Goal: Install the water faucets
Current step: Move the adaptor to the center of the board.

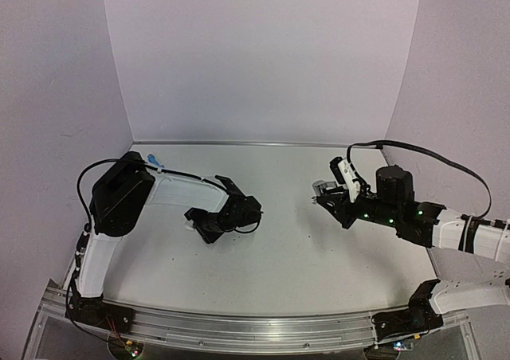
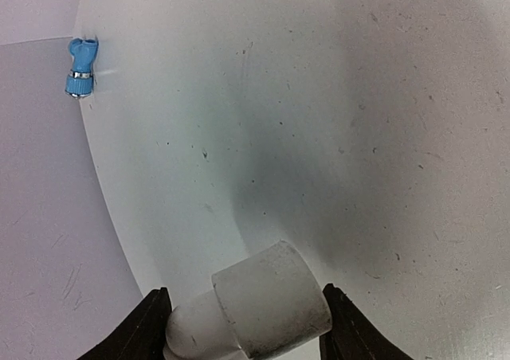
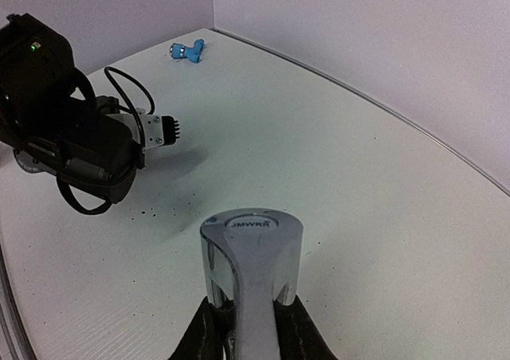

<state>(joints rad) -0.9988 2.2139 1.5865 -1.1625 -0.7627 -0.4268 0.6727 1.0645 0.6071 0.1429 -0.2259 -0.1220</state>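
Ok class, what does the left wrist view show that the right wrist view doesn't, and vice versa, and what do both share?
Left wrist only: the white pipe fitting held in the left gripper. Right wrist only: the silver faucet clamped in the right gripper, plus the left arm from outside. Both: the blue faucet lying on the table near the wall.

The gap between the jaws of the left gripper (image 2: 247, 332) is taken up by a white fitting (image 2: 267, 304). Ahead of them, free table (image 2: 319, 137) is seen. It is bounded on the left by the wall (image 2: 40, 177), at whose foot the blue faucet (image 2: 78, 67) lies. The jaws of the right gripper (image 3: 251, 332) are filled by the silver faucet (image 3: 251, 256). Ahead and to their left, passage is blocked by the left arm (image 3: 72, 137).
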